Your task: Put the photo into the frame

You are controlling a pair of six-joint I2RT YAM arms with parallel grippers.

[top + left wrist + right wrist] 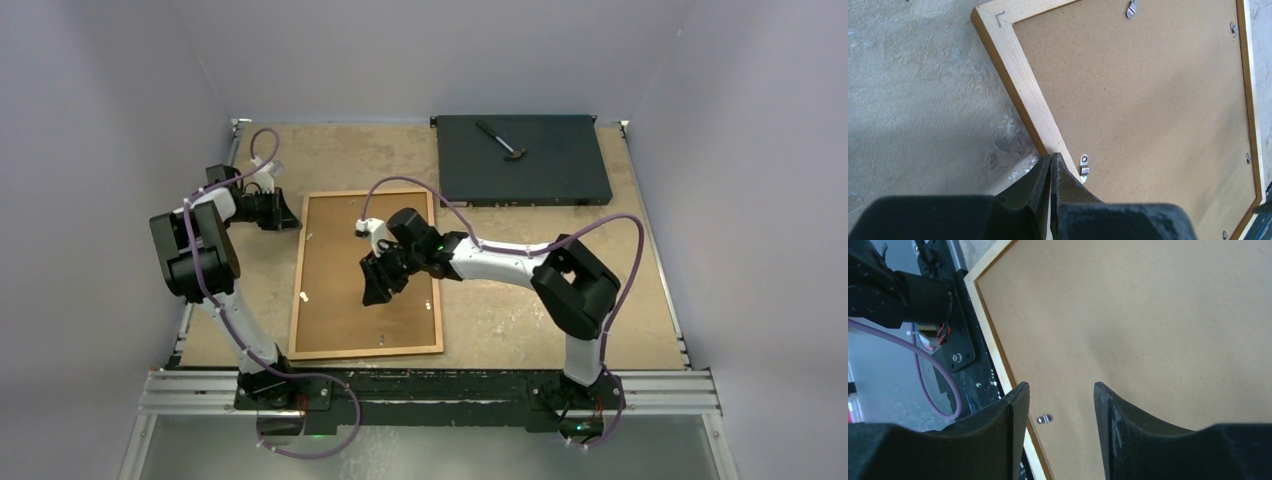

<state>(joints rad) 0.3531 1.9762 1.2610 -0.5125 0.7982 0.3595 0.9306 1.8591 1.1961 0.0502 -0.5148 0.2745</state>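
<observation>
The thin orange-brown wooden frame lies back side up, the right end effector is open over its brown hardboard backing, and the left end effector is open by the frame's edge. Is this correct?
Not quite: the left end effector is shut, its fingers pressed together by the edge of the thin orange-brown wooden frame, as the left wrist view shows. The rest stands.

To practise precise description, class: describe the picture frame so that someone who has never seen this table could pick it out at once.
On the table, look left of centre, under the right gripper: the frame lies flat, back up. Unlike the black flat box at the far right, it has a pale wooden border around a brown board, with small metal clips at its edges.
</observation>
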